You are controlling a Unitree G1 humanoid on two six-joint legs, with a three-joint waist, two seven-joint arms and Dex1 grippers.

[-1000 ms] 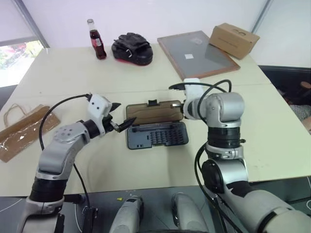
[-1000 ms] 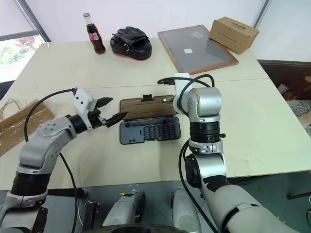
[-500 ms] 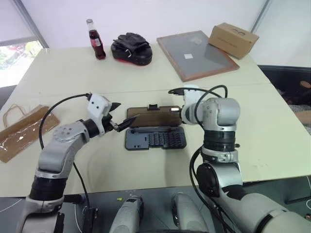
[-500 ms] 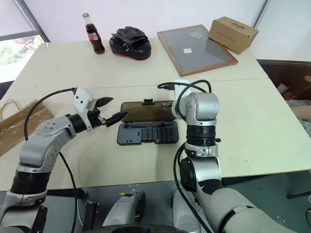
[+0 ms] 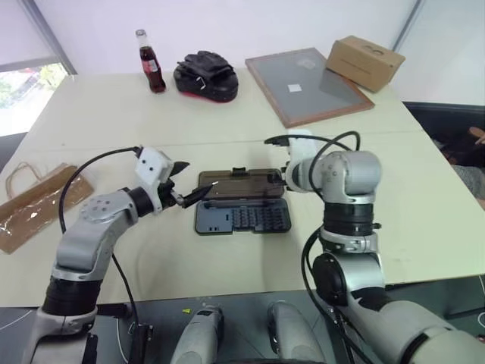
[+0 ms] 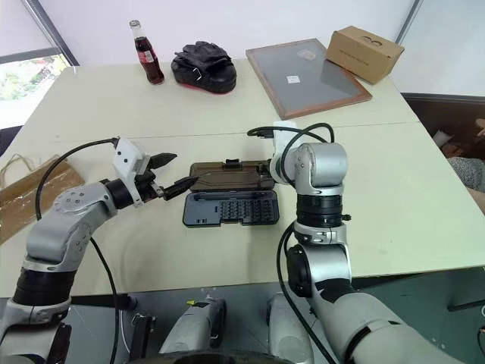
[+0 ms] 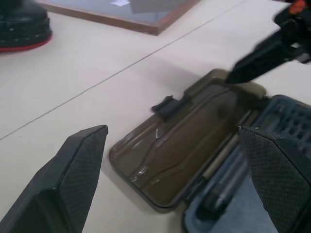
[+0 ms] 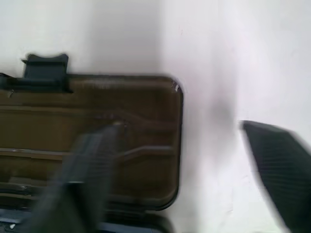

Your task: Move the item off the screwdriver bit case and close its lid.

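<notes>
The kraft paper bag (image 5: 39,203) lies flat at the far left edge of the frame, near the table's edge and well apart from the screwdriver bit case (image 5: 244,217), so the first part of the task reads as complete. The second part is not: the case sits at centre frame with its tray of bits exposed and the lid (image 5: 241,186) lying open and flat on the far side of the tray, latch tab pointing toward the top of the frame. The left gripper (image 5: 189,192) hovers at the lid's left corner with its fingers spread wide and nothing between them; the left wrist view confirms an empty gap with the lid beyond. The right gripper (image 7: 262,51) stands at the lid's right end, one finger (image 7: 252,60) over that corner; the right wrist view shows its fingers apart, one over the lid and one beyond its edge, holding nothing. In my judgement the lid remains to be lifted about its hinge and pressed onto the tray. Open table (image 5: 424,205) surrounds the case on all sides; the bottle (image 5: 151,62), black gloves (image 5: 205,74), framed grey board (image 5: 309,84) and cardboard box (image 5: 365,62) stand along the upper part of the frame, well apart from the work
</notes>
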